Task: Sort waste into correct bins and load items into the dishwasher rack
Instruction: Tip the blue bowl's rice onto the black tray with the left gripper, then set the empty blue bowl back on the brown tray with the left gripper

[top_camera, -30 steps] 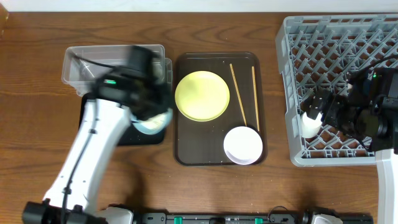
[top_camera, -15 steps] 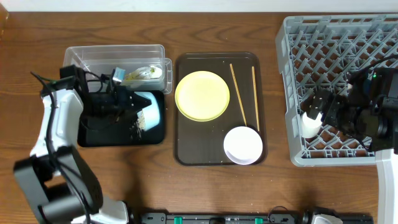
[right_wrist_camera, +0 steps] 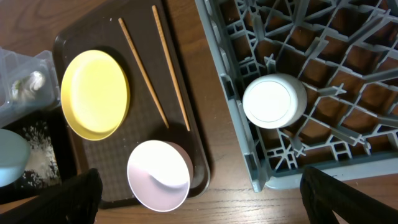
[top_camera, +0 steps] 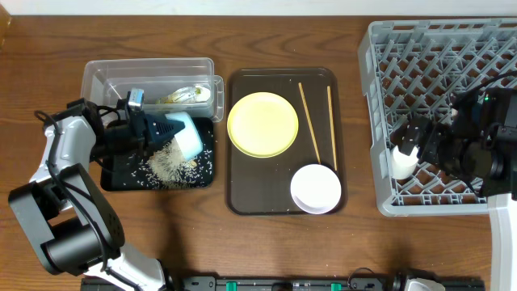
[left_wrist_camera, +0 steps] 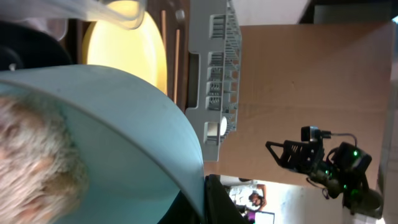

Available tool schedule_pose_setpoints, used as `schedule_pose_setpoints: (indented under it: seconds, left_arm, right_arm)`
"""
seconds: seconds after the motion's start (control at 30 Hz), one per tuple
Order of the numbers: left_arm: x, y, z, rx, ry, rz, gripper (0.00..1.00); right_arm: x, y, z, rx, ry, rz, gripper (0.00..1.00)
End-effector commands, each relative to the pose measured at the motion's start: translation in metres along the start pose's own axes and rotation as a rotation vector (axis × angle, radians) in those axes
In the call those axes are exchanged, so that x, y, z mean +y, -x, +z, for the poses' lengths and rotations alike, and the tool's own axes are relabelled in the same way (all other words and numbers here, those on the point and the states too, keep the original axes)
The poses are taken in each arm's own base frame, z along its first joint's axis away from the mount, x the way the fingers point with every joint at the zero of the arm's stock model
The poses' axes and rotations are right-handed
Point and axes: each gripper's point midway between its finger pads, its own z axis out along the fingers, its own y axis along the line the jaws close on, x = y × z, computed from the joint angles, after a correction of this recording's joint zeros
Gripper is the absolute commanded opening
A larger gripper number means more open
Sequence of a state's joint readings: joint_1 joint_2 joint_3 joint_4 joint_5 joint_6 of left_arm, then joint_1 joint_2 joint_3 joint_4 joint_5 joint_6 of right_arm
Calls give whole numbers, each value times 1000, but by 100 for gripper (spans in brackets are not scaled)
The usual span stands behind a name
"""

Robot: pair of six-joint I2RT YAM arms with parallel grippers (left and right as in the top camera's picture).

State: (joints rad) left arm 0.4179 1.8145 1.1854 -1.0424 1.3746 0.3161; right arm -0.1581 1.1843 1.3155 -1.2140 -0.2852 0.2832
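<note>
Surface: wooden table [top_camera: 48, 48], with a brown tray [top_camera: 242, 194] at its middle and the rack [top_camera: 436, 56] along the right edge.
Left gripper: the left gripper [top_camera: 153, 129] is clamped on the rim of the blue bowl [top_camera: 184, 135], which is tipped on its side over the black tray [top_camera: 121, 179] near the left edge.
Scraps: the scraps [top_camera: 170, 166] lie fanned in a heap on the black tray, just below the bowl's mouth.
Tub: the tub [top_camera: 105, 77] sits at the far-left corner, with the wrapper [top_camera: 179, 95] inside.
Right gripper: the right gripper [top_camera: 416, 139] has its fingers spread wide and holds nothing. It is over the rack, just beside the cup [top_camera: 402, 162] seated in the grid.
Unloaded: the plate [top_camera: 262, 124], chopsticks [top_camera: 309, 121] and pink bowl [top_camera: 316, 188] are all on the brown tray.
Handling: the blue bowl looks rigid, smooth and light. A rim pinch suits it, though a tilted bowl may slip. The grains are loose and may cling inside.
Change: half a second ago only a few grains lay on the black tray, and now there is a spread pile. The bowl has shifted slightly left. The right arm and cup are unchanged.
</note>
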Motion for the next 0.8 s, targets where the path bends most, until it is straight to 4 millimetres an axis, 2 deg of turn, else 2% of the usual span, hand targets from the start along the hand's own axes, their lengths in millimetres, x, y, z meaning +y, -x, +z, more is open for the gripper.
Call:
schedule_pose_setpoints:
  seconds: [0.0, 0.07, 0.1, 0.17, 0.23, 0.27, 0.33, 0.43, 0.5, 0.53, 0.6, 0.63, 0.7, 0.77]
  left_arm:
    - [-2, 2, 0, -10, -36, 20, 6]
    - [-17, -2, -1, -18, -111, -6, 6]
    - [-18, -3, -1, -19, -112, 40, 6]
    - [-6, -3, -1, -5, -50, 47, 6]
    - [-14, -5, -2, -13, -95, -1, 6]
    - [-18, -6, -3, -19, -111, 42, 6]
    - [-10, -5, -2, -11, -72, 97, 6]
    - [-11, -5, -2, -11, -77, 69, 6]
    - [0, -6, -2, 5, -21, 92, 6]
    - [0, -6, -2, 7, -22, 43, 6]
    - [-20, -10, -2, -7, -118, -27, 6]
    - [-28, -12, -2, -20, -150, 48, 6]
    - [-18, -10, -1, -11, -100, 141, 6]
    - [-17, -11, -1, -2, -101, 11, 6]
  right_arm:
    - [7, 0, -3, -5, 20, -28, 99]
    - [7, 0, -3, -5, 20, -28, 99]
    - [7, 0, -3, -5, 20, -28, 99]
    - [7, 0, -3, -5, 20, -28, 99]
    - [7, 0, -3, -5, 20, -28, 99]
    - [7, 0, -3, -5, 20, -28, 99]
    - [7, 0, -3, -5, 20, -28, 99]
    - [7, 0, -3, -5, 20, -28, 99]
    - [7, 0, -3, -5, 20, -28, 99]
    - [7, 0, -3, -5, 20, -28, 99]
    - [7, 0, -3, -5, 20, -28, 99]
    - [7, 0, -3, -5, 20, -28, 99]
    - [7, 0, -3, -5, 20, -28, 99]
    - [7, 0, -3, -5, 20, -28, 99]
